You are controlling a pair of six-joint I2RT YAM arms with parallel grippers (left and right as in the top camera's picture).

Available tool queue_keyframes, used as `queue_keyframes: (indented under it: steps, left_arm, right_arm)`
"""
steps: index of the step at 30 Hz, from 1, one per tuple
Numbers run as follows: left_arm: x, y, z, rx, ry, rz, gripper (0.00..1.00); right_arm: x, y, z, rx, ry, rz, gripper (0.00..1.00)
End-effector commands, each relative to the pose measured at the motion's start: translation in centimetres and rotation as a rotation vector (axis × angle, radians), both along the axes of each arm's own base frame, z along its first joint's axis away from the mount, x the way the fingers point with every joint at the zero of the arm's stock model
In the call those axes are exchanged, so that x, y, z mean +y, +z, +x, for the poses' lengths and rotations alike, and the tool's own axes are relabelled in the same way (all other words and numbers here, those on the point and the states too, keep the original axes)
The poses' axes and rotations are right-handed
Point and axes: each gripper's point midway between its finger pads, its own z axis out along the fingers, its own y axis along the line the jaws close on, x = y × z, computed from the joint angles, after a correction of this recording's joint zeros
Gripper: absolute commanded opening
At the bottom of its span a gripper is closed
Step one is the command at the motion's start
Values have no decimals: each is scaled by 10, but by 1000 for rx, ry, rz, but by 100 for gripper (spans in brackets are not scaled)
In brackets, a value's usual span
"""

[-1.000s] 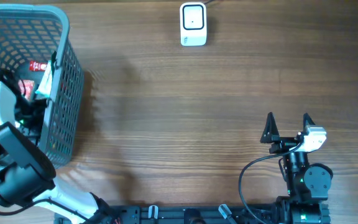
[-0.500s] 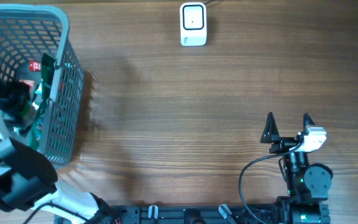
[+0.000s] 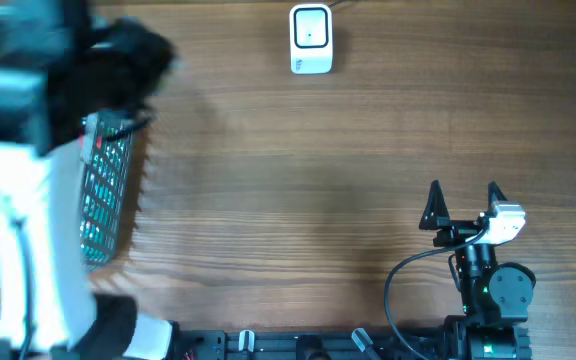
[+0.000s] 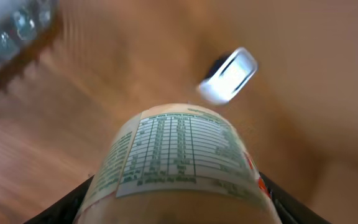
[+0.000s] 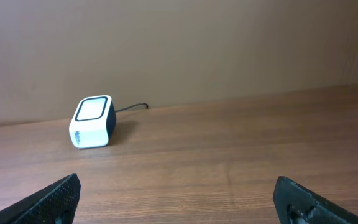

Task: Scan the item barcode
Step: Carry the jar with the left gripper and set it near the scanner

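The overhead view looked straight down on the worktop (image 3: 298, 200), the scanner (image 3: 310, 40) at its far edge. The right wrist view sat low by the near edge, facing that scanner. The left wrist view, blurred, looked past a close labelled container (image 4: 179, 155) toward it.

The tabletop (image 3: 298, 180) is warm brown wood with a fine horizontal grain. The scanner (image 3: 310, 38) is white, its pale window framed in black. The basket (image 3: 108, 200) is blue-grey open mesh. The item (image 4: 179, 155) wears a cream label printed with a green table, with red-orange at one edge. The right tool (image 3: 463, 195) is black.
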Motion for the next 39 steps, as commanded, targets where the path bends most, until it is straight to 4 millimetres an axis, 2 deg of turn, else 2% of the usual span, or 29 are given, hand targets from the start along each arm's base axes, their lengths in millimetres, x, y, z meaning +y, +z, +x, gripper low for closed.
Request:
queue_keyframes:
  steps: [1,4,6,8,9,12,15,17,19,20,23,25,27,28,29,31,34,36,37,39]
  left_arm:
    - [-49,-62,9,193,-133,171,64]
    - [-105,-133,21,347,-305,265,64]
    - [-131,-171,27,405,-370,302,64]
    - [-150,-202,34,434,-417,326,64]
    - [-160,-226,35,470,-438,345,64]
    - [-174,-265,27,553,-475,387,62]
    - [-193,-283,15,587,-520,389,62]
    - [-217,-294,5,583,-565,348,62]
    - [-229,-304,-1,575,-583,336,63]
    - [-237,-316,-6,576,-558,320,63]
    - [-249,-343,-27,644,-496,241,63]
    - [-245,-353,-36,677,-466,251,63]
    - [-247,-353,-38,676,-472,253,71]
    - [-249,-348,-37,666,-475,248,97]
    - [-250,-341,-37,652,-478,239,100]
    - [-255,-320,-35,615,-492,204,100]
    - [-256,-246,-19,475,-534,152,100]
    - [-235,-177,-15,396,-502,93,100]
    - [-213,-141,-24,389,-478,61,100]
    - [-181,-114,-37,395,-453,66,100]
  right_arm:
    - [-3,1,0,-6,-16,1,100]
    - [-3,1,0,-6,-15,1,100]
    - [-3,1,0,-6,-15,1,100]
    - [-3,1,0,-6,-15,2,100]
    - [-3,1,0,-6,-15,1,100]
    - [-3,1,0,-6,-15,1,100]
    - [-3,1,0,-6,-16,1,100]
    - [-3,1,0,-6,-15,1,99]
    - [-3,1,0,-6,-15,1,100]
    - [-3,1,0,-6,-15,1,100]
    - [-3,1,0,-6,-15,1,100]
    - [-3,1,0,-6,-15,1,100]
    - [-3,1,0,-6,-15,1,100]
    - [-3,1,0,-6,-15,1,100]
    - [-3,1,0,-6,-15,1,100]
    - [-3,1,0,-6,-15,1,100]
    - [-3,1,0,-6,-15,1,100]
    - [-3,1,0,-6,-15,1,100]
    - [-3,1,0,-6,-15,1,100]
    - [-3,1,0,-6,-15,2,100]
